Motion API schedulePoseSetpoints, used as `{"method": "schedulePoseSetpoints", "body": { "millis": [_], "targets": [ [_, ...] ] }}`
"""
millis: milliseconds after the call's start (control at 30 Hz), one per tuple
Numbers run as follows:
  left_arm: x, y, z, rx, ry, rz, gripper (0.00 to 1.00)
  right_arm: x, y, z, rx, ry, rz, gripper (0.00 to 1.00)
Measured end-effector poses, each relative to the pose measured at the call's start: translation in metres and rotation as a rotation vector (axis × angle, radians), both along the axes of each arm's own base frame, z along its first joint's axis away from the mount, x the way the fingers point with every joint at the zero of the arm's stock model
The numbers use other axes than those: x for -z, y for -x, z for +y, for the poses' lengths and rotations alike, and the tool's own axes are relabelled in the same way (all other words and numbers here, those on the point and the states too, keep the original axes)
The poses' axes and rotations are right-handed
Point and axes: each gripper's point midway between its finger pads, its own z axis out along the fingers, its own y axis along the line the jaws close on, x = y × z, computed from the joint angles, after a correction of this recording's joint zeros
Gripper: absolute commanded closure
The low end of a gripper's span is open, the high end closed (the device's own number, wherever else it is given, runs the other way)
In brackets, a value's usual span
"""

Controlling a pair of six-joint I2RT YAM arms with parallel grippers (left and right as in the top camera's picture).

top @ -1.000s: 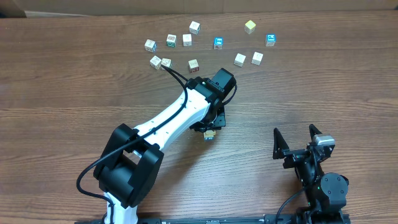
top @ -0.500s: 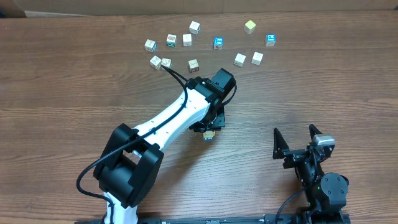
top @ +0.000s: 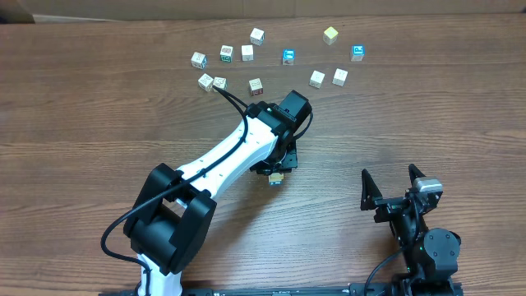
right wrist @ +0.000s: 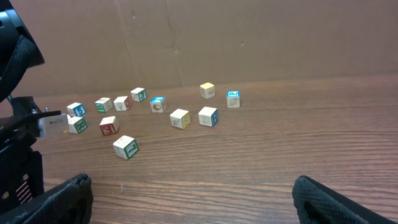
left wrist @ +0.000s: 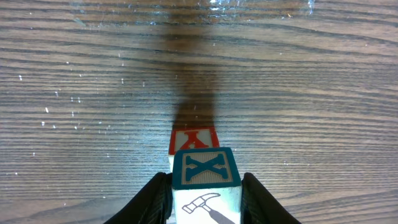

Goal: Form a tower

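In the left wrist view a pale cube with a teal X face (left wrist: 205,168) and a hammer drawing on its near side sits between my left gripper's (left wrist: 206,179) black fingers (left wrist: 158,193), which are shut on it. It is directly over a red-lettered cube (left wrist: 194,138) standing on the table; together they make the tower (top: 277,177), mostly hidden under the left arm in the overhead view. I cannot tell whether the upper cube rests fully on the lower one. My right gripper (top: 388,174) is open and empty near the front right of the table.
Several loose cubes lie scattered along the far side of the table (top: 255,57), also visible in the right wrist view (right wrist: 155,112). A cardboard wall (right wrist: 249,37) stands behind them. The white left arm (top: 222,164) stretches diagonally over the table's middle.
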Motion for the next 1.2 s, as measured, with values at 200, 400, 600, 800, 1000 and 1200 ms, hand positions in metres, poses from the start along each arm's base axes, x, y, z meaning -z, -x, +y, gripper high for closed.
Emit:
{"method": "schedulePoseSetpoints", "body": {
  "millis": [200, 400, 600, 800, 1000, 1200],
  "targets": [
    [0.000, 0.000, 0.000, 0.018, -0.001, -0.001, 0.69, 0.000, 0.000, 0.000, 0.000, 0.000, 0.000, 0.00],
    [0.000, 0.000, 0.000, 0.019, -0.002, -0.001, 0.57, 0.000, 0.000, 0.000, 0.001, 0.000, 0.000, 0.00],
    [0.000, 0.001, 0.001, 0.024, -0.003, 0.001, 0.26, 0.000, 0.000, 0.000, 0.000, 0.000, 0.000, 0.00],
    [-0.004, -0.006, 0.010, 0.016, -0.012, 0.003, 0.22, 0.000, 0.000, 0.000, 0.000, 0.000, 0.000, 0.00],
    [-0.043, -0.060, 0.044, -0.102, 0.031, -0.069, 0.22, -0.001, 0.000, -0.001, 0.004, 0.003, -0.003, 0.00],
    [-0.071, -0.106, 0.132, -0.286, 0.030, -0.106, 0.23, -0.013, 0.000, 0.004, -0.024, -0.010, -0.052, 0.00]
  ]
}}
